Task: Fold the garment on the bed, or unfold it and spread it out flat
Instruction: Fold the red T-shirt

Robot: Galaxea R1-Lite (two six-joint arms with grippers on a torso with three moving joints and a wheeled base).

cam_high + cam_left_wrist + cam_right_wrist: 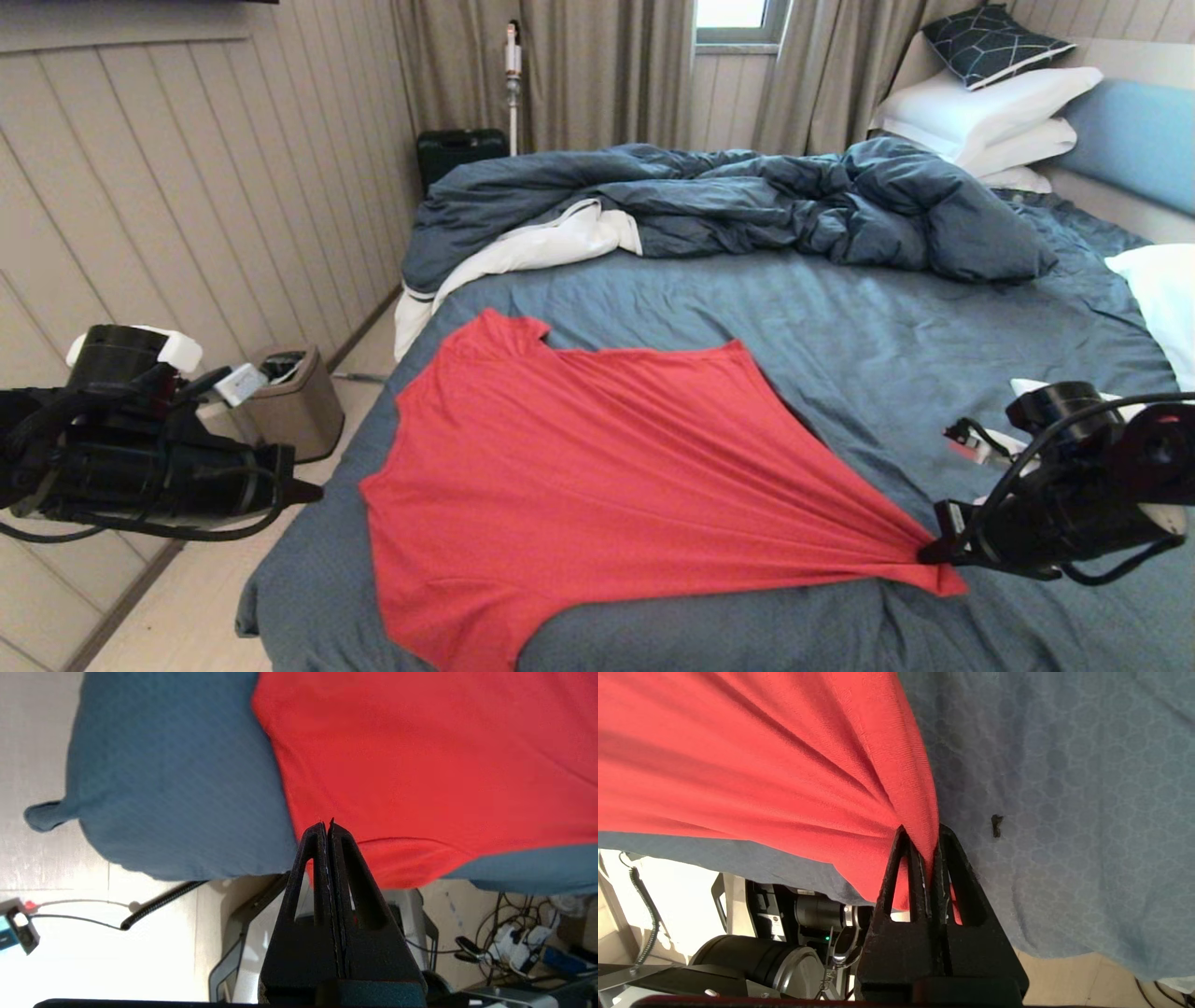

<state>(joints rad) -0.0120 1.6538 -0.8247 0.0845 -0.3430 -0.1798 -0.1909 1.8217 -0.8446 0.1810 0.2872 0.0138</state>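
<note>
A: Start with the biggest thing you have in front of you.

B: You face the bed [840,336], a wide one under a slate-blue sheet [915,345]. A rumpled dark blue duvet [747,201] with white lining is heaped across its far side, and white pillows [990,117] stack against the light blue headboard [1134,135] at your far right, with a dark patterned cushion [991,42] on top.

A: And the garment?

B: Your red T-shirt [579,476] lies on the near half of the bed, toward its left edge. Most of it rests flat on the sheet. One part is drawn out to your right into a tight fan of creases that narrows to a point.

A: Who has that point?

B: Your right gripper [934,553] does. It sits low over the near right part of the bed, and the right wrist view shows its fingers [908,877] clamped on the bunched red cloth, which runs in between them.

A: What about your other arm?

B: Your left gripper [303,490] hangs off the bed's left side, over the floor, apart from the shirt. In the left wrist view its jaws are pressed together with nothing between them.

A: Anything smaller?

B: A small bin [294,401] stands on the floor by the wall at your left. There is also a tiny dark speck [996,825] on the sheet near the right gripper, possibly lint; you cannot tell more
</note>
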